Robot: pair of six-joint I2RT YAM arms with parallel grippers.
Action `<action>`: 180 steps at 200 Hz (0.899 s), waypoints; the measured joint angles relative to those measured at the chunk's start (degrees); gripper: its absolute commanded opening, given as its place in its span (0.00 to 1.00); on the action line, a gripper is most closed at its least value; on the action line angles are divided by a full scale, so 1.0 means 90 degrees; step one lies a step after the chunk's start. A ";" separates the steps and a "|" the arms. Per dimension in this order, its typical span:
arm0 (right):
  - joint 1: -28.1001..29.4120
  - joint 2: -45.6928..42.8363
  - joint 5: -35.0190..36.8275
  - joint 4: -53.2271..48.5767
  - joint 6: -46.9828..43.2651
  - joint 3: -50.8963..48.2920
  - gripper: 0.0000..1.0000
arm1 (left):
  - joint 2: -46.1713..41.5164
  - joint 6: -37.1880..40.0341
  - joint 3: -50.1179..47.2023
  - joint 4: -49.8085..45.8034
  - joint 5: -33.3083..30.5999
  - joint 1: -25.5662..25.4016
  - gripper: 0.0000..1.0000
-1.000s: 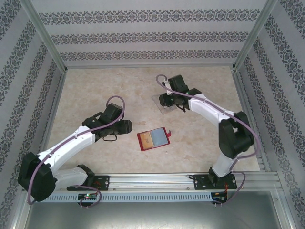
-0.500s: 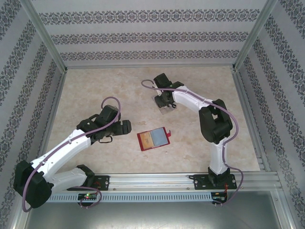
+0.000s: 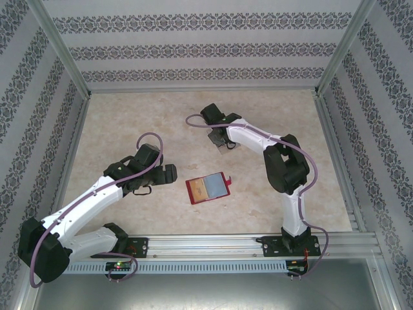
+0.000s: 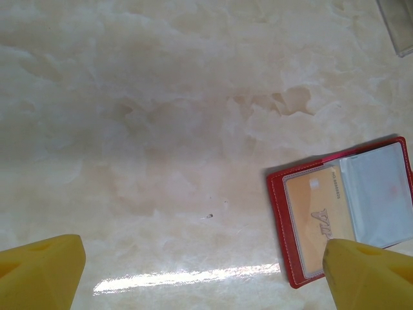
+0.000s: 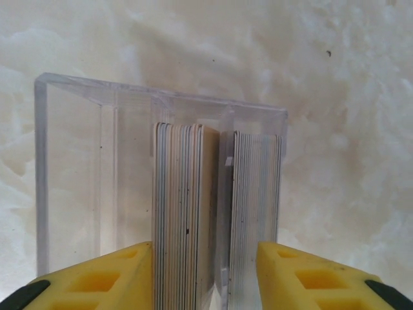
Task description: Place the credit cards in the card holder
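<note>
Fingers [image 5: 90, 281] of the right gripper [image 5: 205, 284] flank thin pale plastic cards [image 5: 184, 206], maybe clamping them, we cannot tell; the left gripper [image 4: 203, 252] gapes wide beside the red folding wallet [image 4: 345, 210].

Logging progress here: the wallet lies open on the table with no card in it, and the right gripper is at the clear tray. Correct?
No: the wallet holds an orange card in a clear pocket, as the left wrist view shows. The rest stands: it lies open on the table, and the right gripper is at the clear tray.
</note>
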 measured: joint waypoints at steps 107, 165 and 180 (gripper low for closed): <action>0.0160 -0.0015 0.0993 0.0223 -0.0321 -0.0007 0.27 | 0.0002 0.0000 -0.0058 0.0022 0.0119 0.0000 0.95; 0.0209 -0.0027 0.1098 0.0299 -0.0401 -0.0032 0.15 | 0.0002 0.0000 -0.0168 0.0083 0.0211 0.0000 0.95; 0.0209 -0.0027 0.1064 0.0294 -0.0381 -0.0039 0.22 | 0.0002 0.0002 -0.0199 0.0083 0.0236 0.0000 0.95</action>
